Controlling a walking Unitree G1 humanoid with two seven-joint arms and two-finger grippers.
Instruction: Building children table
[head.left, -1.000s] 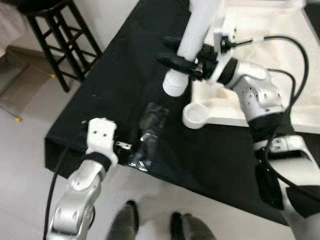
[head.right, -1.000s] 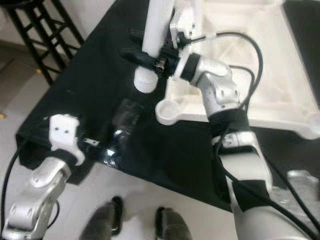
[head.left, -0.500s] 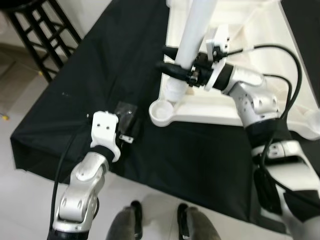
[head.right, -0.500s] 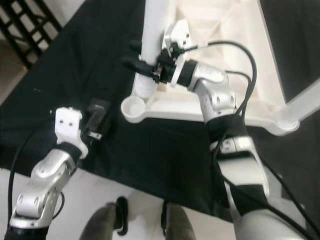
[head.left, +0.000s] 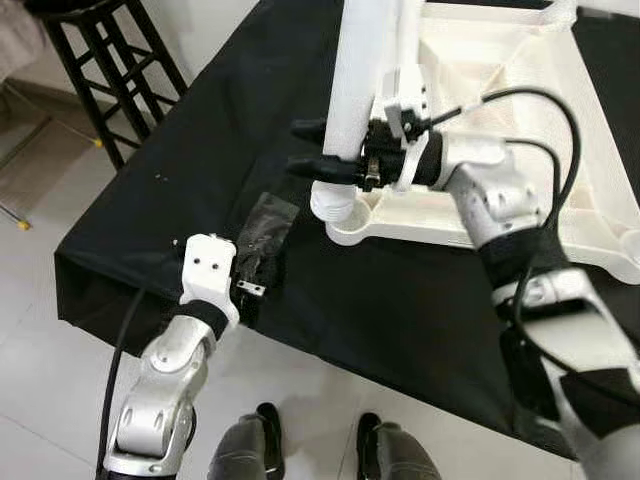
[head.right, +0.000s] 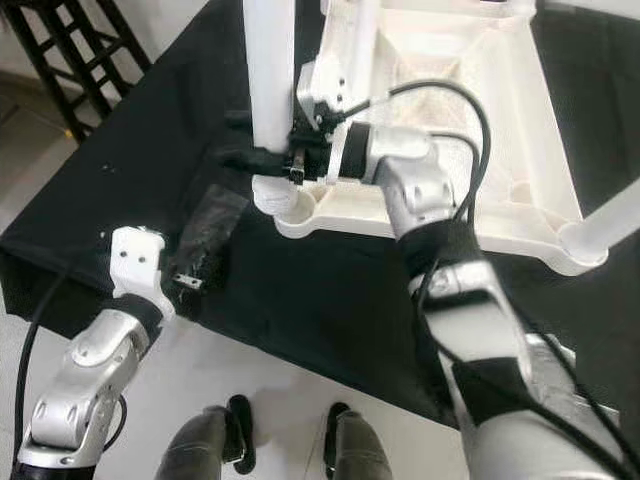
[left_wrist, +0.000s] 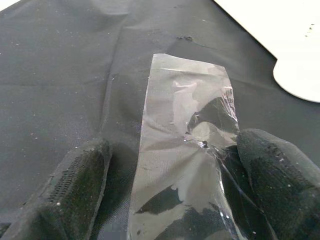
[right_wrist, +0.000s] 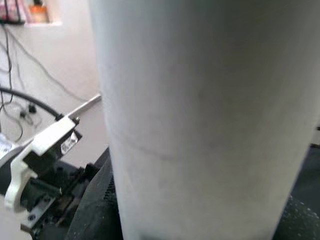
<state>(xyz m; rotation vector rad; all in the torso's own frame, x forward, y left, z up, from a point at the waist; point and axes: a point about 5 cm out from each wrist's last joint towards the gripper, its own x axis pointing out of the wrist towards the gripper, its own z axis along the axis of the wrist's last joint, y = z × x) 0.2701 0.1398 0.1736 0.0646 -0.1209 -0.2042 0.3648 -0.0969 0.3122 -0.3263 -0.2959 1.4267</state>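
We note a thick white table leg (right_wrist: 210, 115) close before the right wrist camera, its surface smooth and matt, with a faint line across it. A dark textured finger pad (right_wrist: 97, 210) of the right gripper lies against its lower side. Beyond it we see the left arm's white wrist bracket (right_wrist: 37, 155), black cables (right_wrist: 22, 97) and pale floor (right_wrist: 55, 55).

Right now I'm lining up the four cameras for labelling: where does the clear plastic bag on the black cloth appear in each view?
Left eye view: plastic bag lies on the black cloth, just ahead of the left gripper.
Right eye view: same bag, lower left of the white table corner socket.
Left wrist view: centre, bag between the two fingers.
Right wrist view: not in it.
Shared landmark: the corner socket.
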